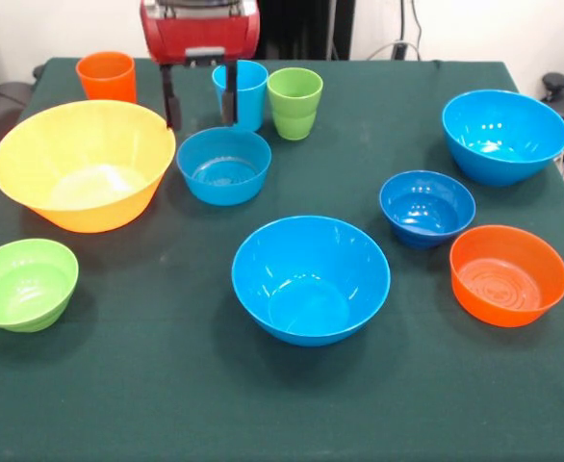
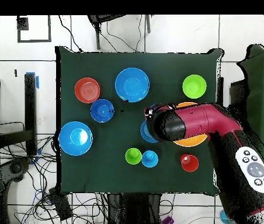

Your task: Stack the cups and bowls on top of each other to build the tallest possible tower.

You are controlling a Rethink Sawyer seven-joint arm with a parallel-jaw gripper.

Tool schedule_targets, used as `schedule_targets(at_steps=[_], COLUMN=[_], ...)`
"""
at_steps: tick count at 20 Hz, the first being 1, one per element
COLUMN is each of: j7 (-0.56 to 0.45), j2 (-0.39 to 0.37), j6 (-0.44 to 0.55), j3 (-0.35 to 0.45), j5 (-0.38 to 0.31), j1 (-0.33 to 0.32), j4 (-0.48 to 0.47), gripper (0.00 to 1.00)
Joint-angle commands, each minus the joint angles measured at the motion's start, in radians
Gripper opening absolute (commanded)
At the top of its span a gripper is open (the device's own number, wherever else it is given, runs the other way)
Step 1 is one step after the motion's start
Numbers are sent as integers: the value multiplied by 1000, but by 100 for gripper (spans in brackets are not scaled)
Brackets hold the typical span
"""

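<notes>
My gripper [image 1: 202, 121] hangs open and empty high above the near edge of the medium light blue bowl [image 1: 223, 166], beside the big yellow-orange bowl [image 1: 83, 164] and in front of the light blue cup [image 1: 243, 93]. The lime green cup [image 1: 294, 102] stands beside that cup, and the orange cup [image 1: 106, 77] is at the far left. Two large bright blue bowls [image 1: 310, 279] [image 1: 504, 135], a dark blue bowl [image 1: 426, 207], an orange bowl [image 1: 508, 274] and a lime green bowl [image 1: 24, 284] each stand alone. No tower shows. In the overhead view the arm [image 2: 193, 122] covers part of the yellow-orange bowl [image 2: 188, 141].
A dark green cloth [image 1: 166, 404] covers the table. Cables and dark equipment lie beyond the table's edges [image 2: 17, 169]. Bare cloth runs along the front edge below the centre blue bowl.
</notes>
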Motion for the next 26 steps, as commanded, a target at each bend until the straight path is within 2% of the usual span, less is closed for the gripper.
schedule_targets(at_steps=[1, 10, 19, 23, 26], j7=[-401, -462, -498, -489, -450], j2=[181, 235, 234, 212, 139], j6=[76, 98, 118, 124, 114], j3=[56, 65, 69, 82, 96], j5=[-137, -146, -132, -98, -70], j1=[-5, -17, -29, -54, -85], j4=[-127, -184, -184, -150, -75], gripper=[100, 100, 100, 100, 100])
